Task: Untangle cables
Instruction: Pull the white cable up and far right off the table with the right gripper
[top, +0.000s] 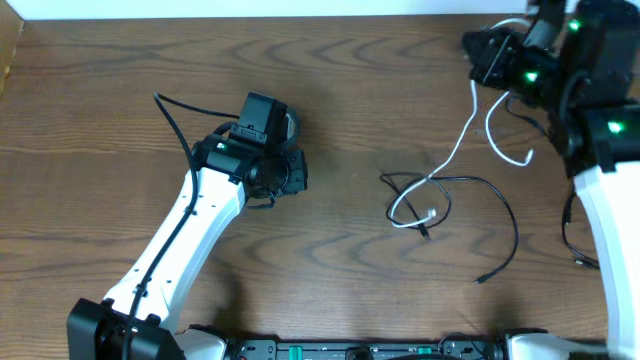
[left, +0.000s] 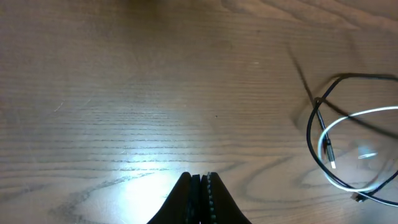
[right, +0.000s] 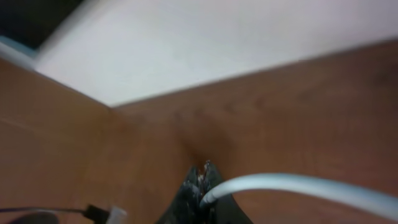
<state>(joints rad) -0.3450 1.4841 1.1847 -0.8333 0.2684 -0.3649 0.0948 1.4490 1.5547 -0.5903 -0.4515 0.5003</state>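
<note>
The right gripper (right: 202, 184) has its fingers pinched tight on the white cable (right: 298, 186), which comes out from between the tips and runs off to one side. It is held up at the far right corner of the table (top: 100, 100). From where I stand that looks like a way of drawing the white line taut so it slides out of the knot. From the grip, one white strand drops toward the middle of the table and ends in a small loop. A shorter strand curls down beside the arm to a free plug end. The loop lies across the black cable (top: 505, 205), which snakes from that crossing out toward the near edge, so the two are not yet apart. The left gripper (left: 200, 186) is clenched too, but on nothing. It hovers over bare wood well to the left of the tangle, probably waiting to pin or pick the black one. By my count there is one white cable and one black in the knot. A second thin black lead (top: 572, 240) lies beside the right arm, though I cannot tell whether it is a loose cable or the arm's own cord.
</note>
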